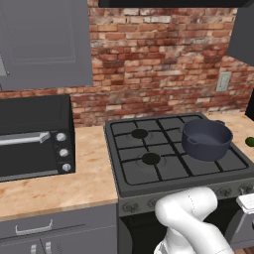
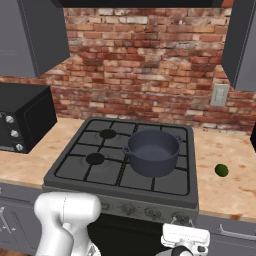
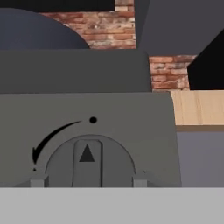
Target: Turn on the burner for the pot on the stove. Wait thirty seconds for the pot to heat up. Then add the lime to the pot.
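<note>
The dark blue-grey pot [image 1: 207, 139] [image 2: 151, 151] stands on the right front grate of the stove [image 1: 130, 174] [image 2: 75, 172]. On the counter to the right of the stove lies the small green lime [image 2: 221, 170] [image 1: 250, 142]. My gripper [image 3: 87, 181] is low at the stove's front panel, its white hand [image 2: 185, 239] just below the right-hand knobs. In the hand view, its two fingertips [image 3: 37, 181] stand open on either side of a round grey knob [image 3: 87, 164], whose triangle mark points up at a dot. The pot's rounded side [image 3: 35, 30] rises behind the panel.
A black countertop oven [image 1: 34, 136] [image 2: 22, 122] sits on the wooden counter [image 1: 89, 178] left of the stove. Grey wall cabinets [image 1: 44, 42] hang above, against a brick wall. An outlet [image 2: 219, 95] is on the wall at right. Grey drawers run below the counter.
</note>
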Available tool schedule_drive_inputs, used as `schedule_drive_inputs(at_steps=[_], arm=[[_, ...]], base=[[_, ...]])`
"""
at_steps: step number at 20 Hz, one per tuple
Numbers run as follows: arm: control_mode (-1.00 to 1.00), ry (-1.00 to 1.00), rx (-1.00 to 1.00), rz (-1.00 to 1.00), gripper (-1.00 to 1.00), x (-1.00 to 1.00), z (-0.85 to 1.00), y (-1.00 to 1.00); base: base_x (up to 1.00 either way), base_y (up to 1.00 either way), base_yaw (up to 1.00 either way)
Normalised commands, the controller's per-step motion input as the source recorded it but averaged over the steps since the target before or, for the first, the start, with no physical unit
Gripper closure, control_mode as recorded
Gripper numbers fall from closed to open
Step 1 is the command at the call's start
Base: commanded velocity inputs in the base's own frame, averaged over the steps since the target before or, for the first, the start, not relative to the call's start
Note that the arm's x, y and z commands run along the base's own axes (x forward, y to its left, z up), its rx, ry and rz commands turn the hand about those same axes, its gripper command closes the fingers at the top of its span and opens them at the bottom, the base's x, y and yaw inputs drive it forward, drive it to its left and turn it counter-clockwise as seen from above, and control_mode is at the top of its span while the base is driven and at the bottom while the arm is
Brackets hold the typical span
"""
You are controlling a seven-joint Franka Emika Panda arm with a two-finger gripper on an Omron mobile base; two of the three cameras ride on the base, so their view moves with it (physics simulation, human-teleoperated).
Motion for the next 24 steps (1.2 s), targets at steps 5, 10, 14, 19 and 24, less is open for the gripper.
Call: schedule_drive_inputs(at_steps=[5, 10, 14, 19, 24], arm=[[-1.00, 0.00, 0.00, 0.00, 1.00, 0.20, 0.00, 0.00], [-1.00, -0.23, -0.09, 0.03, 1.00, 0.00, 0.00, 0.06], [-1.00, -0.32, -0.12, 0.15, 1.00, 0.00, 0.00, 0.00], [-1.00, -0.29, -0.08, 0.17, 1.00, 0.04, 0.01, -0.01], [-1.00, -0.25, -0.11, 0.20, 1.00, 0.10, 0.08, -0.04]], base=[[0.00, 0.00, 0.00], [0.00, 0.00, 0.00], [0.00, 0.00, 0.00], [0.00, 0.00, 0.00], [0.00, 0.00, 0.00]])
